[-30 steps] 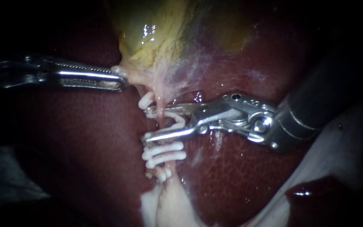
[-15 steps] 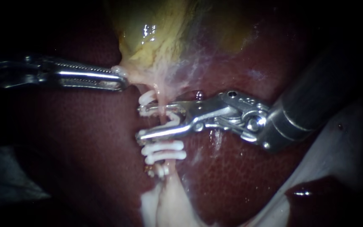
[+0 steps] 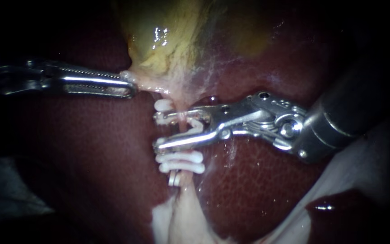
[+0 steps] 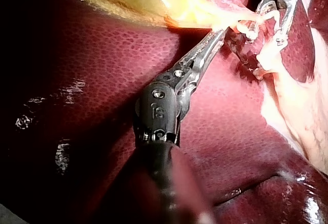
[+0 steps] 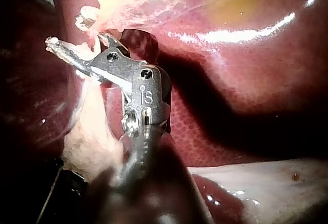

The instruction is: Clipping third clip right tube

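Dark red mottled liver (image 3: 258,190) forms the ground, with the yellow glistening gallbladder (image 3: 168,40) at its upper edge. Left instrument (image 3: 129,86) lies level, its slim toothed jaws clamped on the gallbladder's pale lower lip. Right instrument (image 3: 156,133) reaches in nearly level, jaws wide apart. Both jaws bear on an open white plastic clip (image 3: 196,125) that straddles the thin pink tube (image 3: 177,105). It sits between a single white clip (image 3: 163,105) nearer the gallbladder and two stacked white clips (image 3: 180,161) beyond. Against half a second ago, the right jaw tips sit slightly drawn back across the tube; the left instrument is unchanged.
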{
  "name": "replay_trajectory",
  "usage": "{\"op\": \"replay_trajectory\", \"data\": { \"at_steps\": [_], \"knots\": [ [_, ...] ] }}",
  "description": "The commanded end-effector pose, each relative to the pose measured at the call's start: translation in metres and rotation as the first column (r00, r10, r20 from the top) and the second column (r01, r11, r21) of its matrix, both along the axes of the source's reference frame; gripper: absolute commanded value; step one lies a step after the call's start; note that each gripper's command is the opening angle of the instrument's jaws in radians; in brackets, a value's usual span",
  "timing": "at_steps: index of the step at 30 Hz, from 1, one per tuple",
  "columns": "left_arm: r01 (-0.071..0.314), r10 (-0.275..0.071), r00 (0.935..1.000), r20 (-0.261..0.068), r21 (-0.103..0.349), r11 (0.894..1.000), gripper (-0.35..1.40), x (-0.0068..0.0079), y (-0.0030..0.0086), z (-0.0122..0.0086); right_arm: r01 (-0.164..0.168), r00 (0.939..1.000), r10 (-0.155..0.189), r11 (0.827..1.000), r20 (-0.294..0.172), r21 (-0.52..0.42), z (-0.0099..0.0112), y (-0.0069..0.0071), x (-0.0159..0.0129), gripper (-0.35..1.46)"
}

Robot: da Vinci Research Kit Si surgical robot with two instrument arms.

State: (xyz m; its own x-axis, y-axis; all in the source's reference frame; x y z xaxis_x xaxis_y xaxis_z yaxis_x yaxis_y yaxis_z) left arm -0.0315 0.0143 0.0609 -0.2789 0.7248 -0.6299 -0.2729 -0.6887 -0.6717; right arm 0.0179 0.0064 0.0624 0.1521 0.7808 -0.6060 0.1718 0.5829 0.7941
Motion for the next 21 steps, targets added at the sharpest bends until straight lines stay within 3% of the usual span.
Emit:
{"op": "replay_trajectory", "data": {
  "at_steps": [1,8,10,21],
  "knots": [
    [-0.001,0.001,1.0000,0.000,0.000,1.000,-0.35,0.0000,0.0000,0.0000,0.001,1.0000,-0.001,1.000,0.000,0.004,0.0000,0.0000,-0.0001,0.10],
    [-0.001,0.001,1.0000,0.000,0.000,1.000,-0.35,0.0000,0.0000,0.0001,0.027,0.9996,-0.027,0.998,-0.005,0.049,0.0000,-0.0002,-0.0005,-0.35],
    [-0.001,0.001,1.0000,0.000,0.000,1.000,-0.35,0.0000,0.0000,0.0001,0.039,0.9992,-0.039,0.997,-0.011,0.060,0.0000,-0.0002,-0.0005,-0.35],
    [-0.001,0.001,1.0000,0.000,0.000,1.000,-0.35,0.0000,0.0000,0.0001,0.028,0.9996,-0.028,0.998,-0.002,0.062,0.0001,-0.0002,-0.0006,-0.35]
  ]
}}
